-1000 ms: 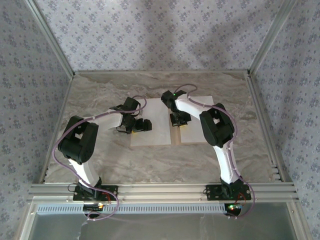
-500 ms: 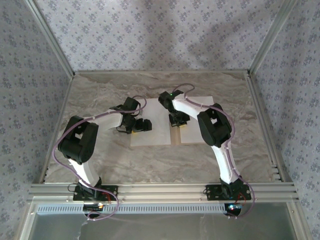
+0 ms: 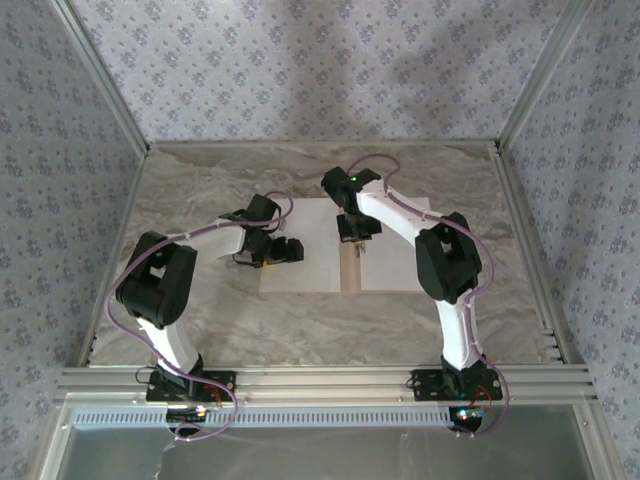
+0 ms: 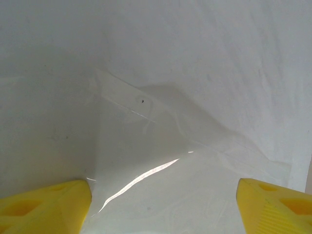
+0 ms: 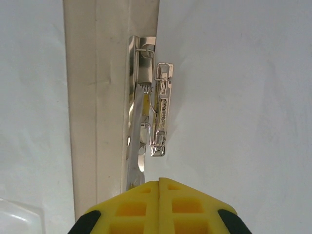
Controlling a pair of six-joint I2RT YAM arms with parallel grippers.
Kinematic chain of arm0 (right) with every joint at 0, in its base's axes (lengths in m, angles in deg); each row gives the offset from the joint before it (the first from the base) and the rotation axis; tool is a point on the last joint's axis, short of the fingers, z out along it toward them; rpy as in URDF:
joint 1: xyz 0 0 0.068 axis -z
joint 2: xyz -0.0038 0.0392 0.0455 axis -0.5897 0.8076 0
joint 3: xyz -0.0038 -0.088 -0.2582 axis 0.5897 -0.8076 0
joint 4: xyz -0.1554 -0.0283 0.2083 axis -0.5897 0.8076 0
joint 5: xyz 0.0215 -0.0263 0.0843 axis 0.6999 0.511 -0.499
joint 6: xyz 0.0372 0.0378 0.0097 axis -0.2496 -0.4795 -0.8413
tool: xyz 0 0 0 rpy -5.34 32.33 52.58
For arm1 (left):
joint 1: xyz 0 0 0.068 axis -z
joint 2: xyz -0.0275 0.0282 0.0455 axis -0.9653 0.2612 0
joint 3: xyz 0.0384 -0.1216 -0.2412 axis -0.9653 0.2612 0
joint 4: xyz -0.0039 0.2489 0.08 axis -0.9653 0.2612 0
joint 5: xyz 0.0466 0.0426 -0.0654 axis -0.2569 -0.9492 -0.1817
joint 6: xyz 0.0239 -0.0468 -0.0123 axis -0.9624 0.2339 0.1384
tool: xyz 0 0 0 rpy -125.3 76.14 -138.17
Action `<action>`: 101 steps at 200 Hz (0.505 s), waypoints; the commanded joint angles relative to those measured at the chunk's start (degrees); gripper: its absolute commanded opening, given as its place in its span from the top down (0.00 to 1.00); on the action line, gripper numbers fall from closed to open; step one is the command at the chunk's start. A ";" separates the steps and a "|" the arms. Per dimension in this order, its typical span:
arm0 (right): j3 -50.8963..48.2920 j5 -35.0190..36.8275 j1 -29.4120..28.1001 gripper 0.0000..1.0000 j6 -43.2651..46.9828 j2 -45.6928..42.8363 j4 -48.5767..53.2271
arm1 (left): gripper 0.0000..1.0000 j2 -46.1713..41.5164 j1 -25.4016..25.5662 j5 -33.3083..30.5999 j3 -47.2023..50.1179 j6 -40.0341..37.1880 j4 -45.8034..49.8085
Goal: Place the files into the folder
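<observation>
The folder lies open and flat on the marble table; its tan centre crease (image 3: 350, 272) (image 5: 97, 97) shows between two white files, one on the left leaf (image 3: 305, 278) and one on the right leaf (image 3: 395, 268). A small metal clip (image 5: 158, 114) sits along the crease, at the edge of the right sheet (image 5: 234, 97). My right gripper (image 3: 357, 230) (image 5: 159, 183) is shut, empty, its yellow tips just short of the clip's near end. My left gripper (image 3: 286, 250) (image 4: 163, 207) hovers open close over the left sheet (image 4: 195, 44), with nothing between its fingertips (image 4: 46, 204).
A clear, glossy plastic film (image 4: 161, 126) lies on the left sheet under my left gripper. Bare marble (image 3: 200, 200) surrounds the folder. Aluminium frame rails (image 3: 320, 380) run along the near edge, and wallpapered walls close in the other sides.
My right gripper has drawn slightly toward the back along the crease, and the right arm's elbow has swung to the right. The left arm has not moved.
</observation>
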 commanded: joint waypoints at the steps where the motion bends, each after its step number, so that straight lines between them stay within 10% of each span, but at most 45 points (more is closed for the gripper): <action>1: 0.38 -1.63 0.94 1.00 1.07 -2.89 1.05 | 0.19 3.34 0.31 -1.09 1.76 0.42 3.31; 101: -3.86 -11.15 3.26 0.82 -1.20 -5.85 -5.89 | 0.19 2.91 0.31 -1.24 1.36 1.15 3.61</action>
